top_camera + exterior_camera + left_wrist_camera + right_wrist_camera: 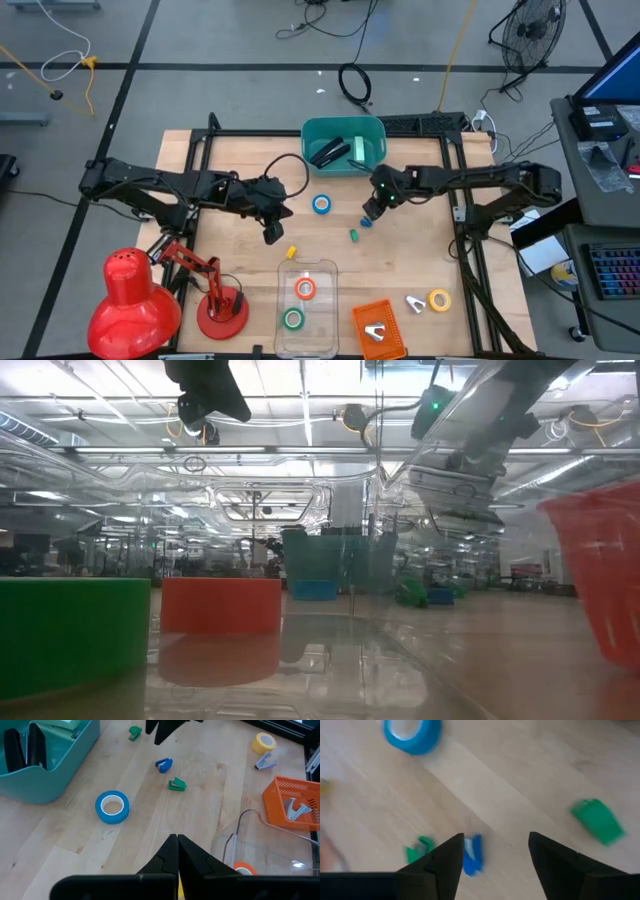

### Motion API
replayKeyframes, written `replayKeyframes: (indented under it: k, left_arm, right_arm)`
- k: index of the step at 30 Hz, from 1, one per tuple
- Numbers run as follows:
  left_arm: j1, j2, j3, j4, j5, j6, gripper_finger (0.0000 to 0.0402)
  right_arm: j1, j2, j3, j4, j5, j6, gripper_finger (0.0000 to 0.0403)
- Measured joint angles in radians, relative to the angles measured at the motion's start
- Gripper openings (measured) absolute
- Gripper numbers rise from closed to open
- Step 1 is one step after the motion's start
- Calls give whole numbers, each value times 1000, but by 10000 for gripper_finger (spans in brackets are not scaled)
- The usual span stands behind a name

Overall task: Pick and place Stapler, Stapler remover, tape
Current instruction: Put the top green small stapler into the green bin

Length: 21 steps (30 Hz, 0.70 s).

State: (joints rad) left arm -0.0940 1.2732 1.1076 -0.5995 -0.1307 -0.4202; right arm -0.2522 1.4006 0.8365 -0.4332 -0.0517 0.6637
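Note:
My right gripper [370, 212] hangs open over the table's middle, just above a small blue piece [471, 854] that lies beside one finger. My left gripper [272, 235] is shut and holds nothing, left of the middle. A blue tape roll [321, 205] lies flat between the two grippers. Orange tape [305, 288] and green tape [292, 319] lie in a clear box [330, 268]. Yellow tape [439, 298] lies near the front right, with a silver stapler remover [415, 303] next to it. Dark staplers [330, 152] lie in the teal bin [375, 130].
Two small green pieces [596, 821] [417, 851] and a yellow piece [291, 252] lie loose on the wood. An orange basket [385, 312] with another remover stands at the front edge. A red desk lamp [130, 300] fills the front left corner.

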Motion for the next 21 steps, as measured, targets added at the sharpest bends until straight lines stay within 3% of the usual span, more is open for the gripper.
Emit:
replayKeyframes:
  k: [8,21]
  left_arm:
    - [0,0,0,0,1,0,1]
    - [1,0,0,2,2,2,1]
  right_arm:
    - [-75,-20,79,-289,90,-131,240]
    - [-83,8,90,-261,187,-479,246]
